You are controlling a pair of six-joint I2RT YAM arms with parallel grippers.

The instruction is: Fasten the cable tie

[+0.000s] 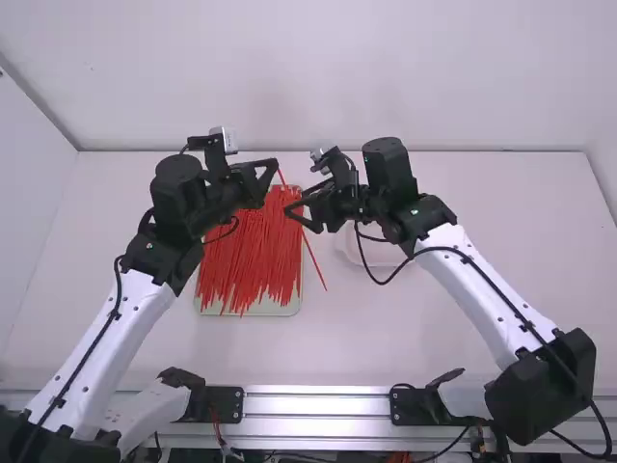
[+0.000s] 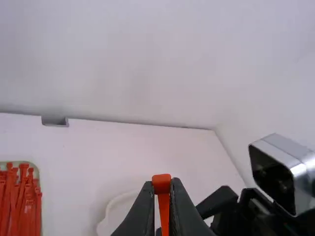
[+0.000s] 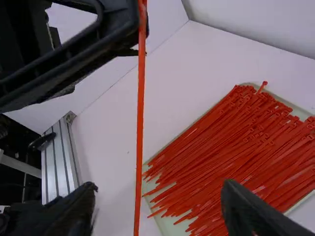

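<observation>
My left gripper (image 1: 271, 177) is shut on one end of a single red cable tie (image 1: 307, 246), held above the table; the wrist view shows the tie's end (image 2: 161, 183) sticking up between the closed fingers of the left gripper (image 2: 161, 189). The strap hangs down as a long red cable tie (image 3: 140, 123) past my right gripper (image 3: 157, 191), which stands wide open with the strap running between its fingers, not touching them. In the high view the right gripper (image 1: 308, 208) sits just right of the left one. A pile of red ties (image 1: 249, 253) fills a white tray (image 1: 292, 307).
A small white dish (image 1: 372, 253) lies on the table beneath the right arm, right of the tray. The aluminium rail (image 3: 59, 157) runs along the table's front edge. The far and right parts of the table are bare.
</observation>
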